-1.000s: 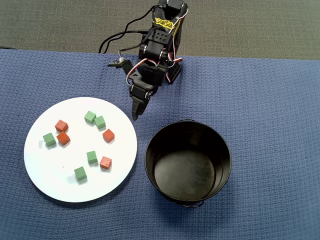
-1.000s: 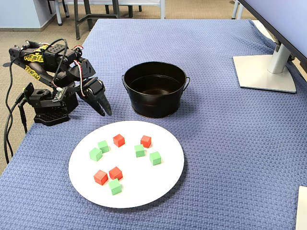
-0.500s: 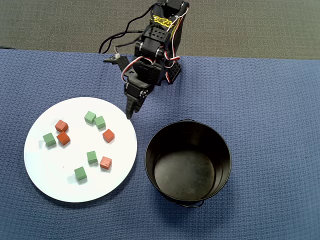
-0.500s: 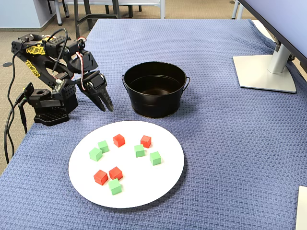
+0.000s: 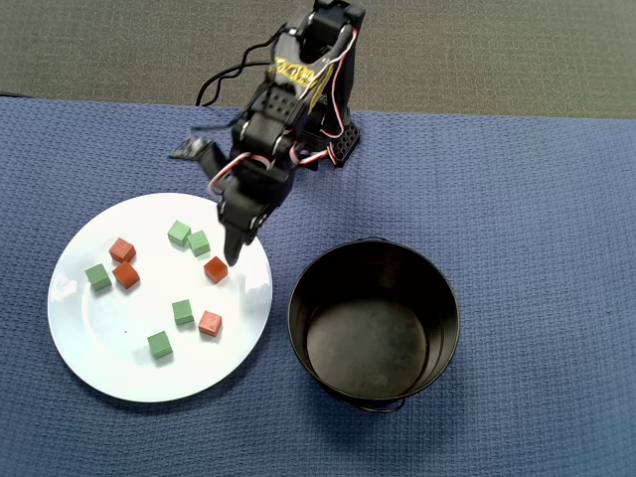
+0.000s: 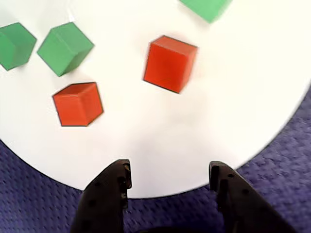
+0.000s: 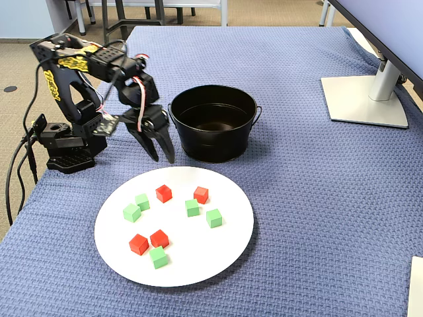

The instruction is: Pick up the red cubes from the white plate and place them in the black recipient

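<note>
Several small red cubes lie on the white plate (image 5: 109,348) among green ones. One red cube (image 5: 216,269) lies just below my gripper (image 5: 235,254), and another (image 5: 210,323) lies nearer the plate's lower edge. Two more red cubes (image 5: 122,249) sit at the plate's left. In the wrist view my gripper (image 6: 170,167) is open and empty above the plate's rim (image 6: 218,111), with two red cubes (image 6: 170,63) ahead of it. The black recipient (image 5: 368,348) stands empty to the right of the plate. In the fixed view the gripper (image 7: 163,157) hangs between the recipient (image 7: 215,148) and the plate (image 7: 198,251).
Several green cubes (image 5: 179,233) share the plate, two of them close to the gripper. The arm's base (image 7: 66,142) and its cables sit at the cloth's edge. A monitor stand (image 7: 367,99) is at the far right of the fixed view.
The arm has swung and reached from beside the plate to over its rim, close to a red cube. Its jaws have parted. No cube has moved.
</note>
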`<state>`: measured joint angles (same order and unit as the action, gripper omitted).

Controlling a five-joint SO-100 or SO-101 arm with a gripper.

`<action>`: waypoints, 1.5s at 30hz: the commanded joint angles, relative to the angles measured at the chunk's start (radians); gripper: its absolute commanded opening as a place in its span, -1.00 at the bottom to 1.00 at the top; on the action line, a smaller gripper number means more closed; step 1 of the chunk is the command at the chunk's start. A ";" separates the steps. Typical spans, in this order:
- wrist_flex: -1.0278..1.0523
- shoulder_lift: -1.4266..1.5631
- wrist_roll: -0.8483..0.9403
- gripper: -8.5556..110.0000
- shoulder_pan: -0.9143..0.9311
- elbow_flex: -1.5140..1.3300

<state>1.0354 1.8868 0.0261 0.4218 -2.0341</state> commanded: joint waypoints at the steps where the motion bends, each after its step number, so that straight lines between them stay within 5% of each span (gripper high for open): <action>1: -0.032 -0.127 0.035 -0.62 0.015 0.186; 19: 0.074 -0.641 0.049 -0.58 0.038 0.753; 45: 0.212 -0.928 0.192 -0.61 0.018 1.031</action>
<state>1.2072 0.9557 0.2056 0.4387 -1.0937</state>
